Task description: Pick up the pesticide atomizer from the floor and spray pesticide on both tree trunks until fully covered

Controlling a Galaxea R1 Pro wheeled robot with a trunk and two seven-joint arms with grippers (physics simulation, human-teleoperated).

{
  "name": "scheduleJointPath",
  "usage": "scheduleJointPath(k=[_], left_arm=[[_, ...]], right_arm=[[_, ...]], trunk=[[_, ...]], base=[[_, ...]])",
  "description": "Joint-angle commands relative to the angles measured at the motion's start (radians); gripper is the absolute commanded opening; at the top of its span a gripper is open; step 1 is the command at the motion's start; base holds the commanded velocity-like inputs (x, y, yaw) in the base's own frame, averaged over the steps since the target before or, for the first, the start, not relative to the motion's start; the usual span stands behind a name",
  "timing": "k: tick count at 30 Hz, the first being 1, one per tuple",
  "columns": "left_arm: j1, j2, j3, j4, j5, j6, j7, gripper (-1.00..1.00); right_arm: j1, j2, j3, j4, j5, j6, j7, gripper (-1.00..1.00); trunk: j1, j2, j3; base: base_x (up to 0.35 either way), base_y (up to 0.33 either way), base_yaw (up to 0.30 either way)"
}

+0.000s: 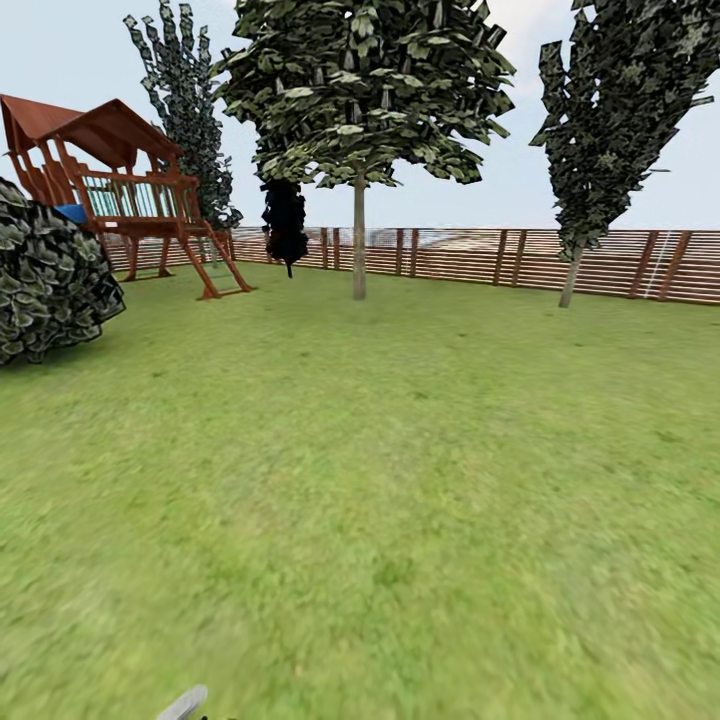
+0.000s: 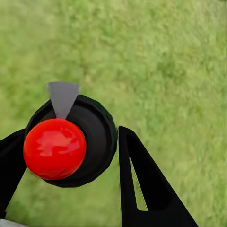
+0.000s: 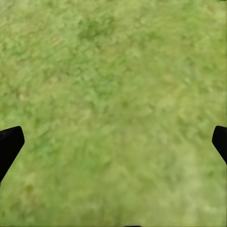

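The pesticide atomizer shows in the left wrist view as a black rounded body with a red ball on it and a short grey nozzle. My left gripper is shut on it, one black finger on each side, above the grass. The grey nozzle tip pokes up at the bottom edge of the head view. A tall tree with a straight grey-brown tree trunk stands far ahead by the fence. Another tree with a leaning trunk stands at the right. My right gripper is open over bare grass.
A wide lawn stretches ahead to a brown slatted fence. A wooden play tower stands at the back left, a dark leafy bush at the left edge, and a small near-black tree by the fence.
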Motion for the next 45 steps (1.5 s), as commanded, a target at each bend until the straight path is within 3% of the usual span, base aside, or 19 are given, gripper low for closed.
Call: scheduleJointPath(k=[1,45], left_arm=[[-0.001,0.001,-0.008,0.0,0.01,-0.008,0.001,-1.0],[-0.001,0.001,-0.008,0.0,0.01,-0.008,0.001,-1.0]], right_arm=[[-0.001,0.0,-0.003,0.001,-0.011,-0.001,0.009,1.0],[-0.001,0.0,-0.003,0.001,-0.009,-0.001,0.009,1.0]], trunk=[[0.001,-0.002,-0.002],[0.001,-0.002,-0.002]], base=[[0.335,0.0,0.0],[0.335,0.0,0.0]])
